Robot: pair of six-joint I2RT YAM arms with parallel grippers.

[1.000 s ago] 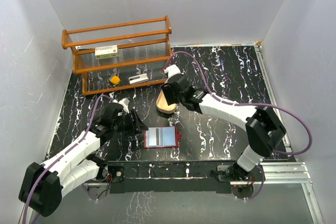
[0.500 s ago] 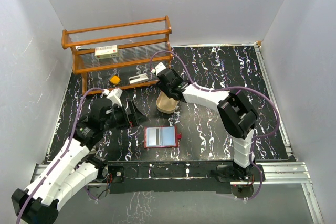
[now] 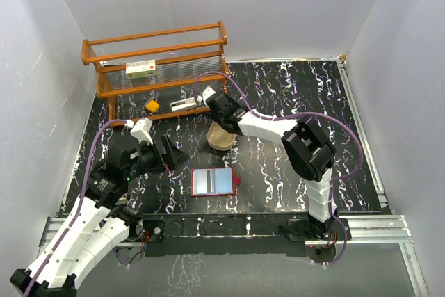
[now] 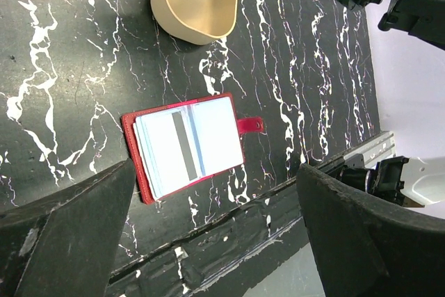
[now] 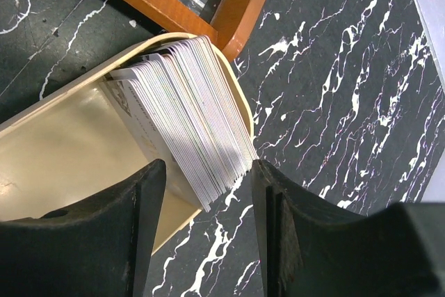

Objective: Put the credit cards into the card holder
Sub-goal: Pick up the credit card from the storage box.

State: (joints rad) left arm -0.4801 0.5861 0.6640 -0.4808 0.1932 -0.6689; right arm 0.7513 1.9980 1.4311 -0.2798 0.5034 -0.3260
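Saw left gripper (image 3: 174, 156) at lower left of the top view. Jaws spread wide, clamped on nothing, hanging above the black marbled table (image 3: 299, 102) just left of the card holder (image 3: 214, 182).

Spotted an orange-brown wooden rack (image 3: 160, 60) at upper left. White red-labelled box (image 3: 140, 68) on its middle shelf, small yellow item (image 3: 151, 106) and small white item (image 3: 183, 104) low in the rack.

Found the card holder lying flat and open near bottom centre of the table. Dark-red cover down, pale inner pockets up, snap tab (image 4: 249, 124) sticking out at its right edge in the left wrist view. Noted a pale striped card (image 4: 182, 145) sitting on the pockets.

Found the tan oval tray (image 3: 220, 142) just above the holder in the top view, apart from it, close to the rack's right leg.

Saw the credit cards (image 5: 184, 102) at centre of the right wrist view. Fanned stack standing on edge inside the tray, leaning against the rim at the rack-leg end.

Saw right gripper (image 5: 207, 172) directly over that stack. Jaws apart, one finger on each side of the stack's lower end in the frame. Couldn't tell any contact between fingers and cards.
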